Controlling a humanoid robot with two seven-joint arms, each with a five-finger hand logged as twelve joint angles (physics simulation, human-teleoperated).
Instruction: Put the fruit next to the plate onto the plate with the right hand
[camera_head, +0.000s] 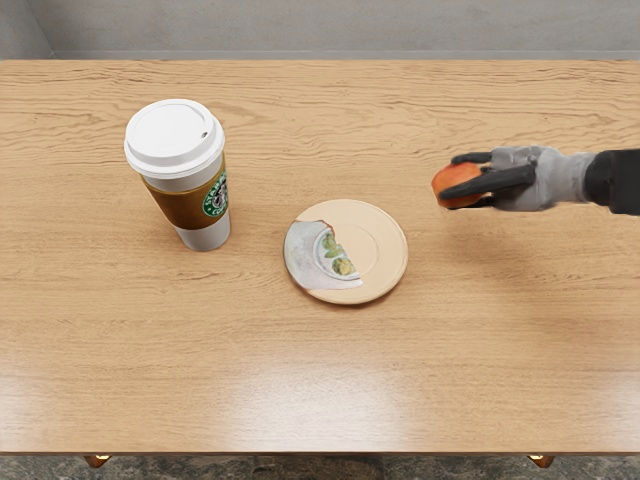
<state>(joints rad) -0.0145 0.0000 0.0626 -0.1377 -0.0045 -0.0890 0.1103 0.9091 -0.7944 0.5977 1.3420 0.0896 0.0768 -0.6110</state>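
Plate (385, 245) sits apart from right hand (527, 178), fingers (505, 179) grasping half-hidden orange fruit (453, 184).

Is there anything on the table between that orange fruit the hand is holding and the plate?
Nothing: in the head view only bare wooden table shows between the fruit in the right hand and the plate.

Simulated café-like setting, wooden table (500, 330), takeaway coffee cup (185, 185), plate (385, 240)
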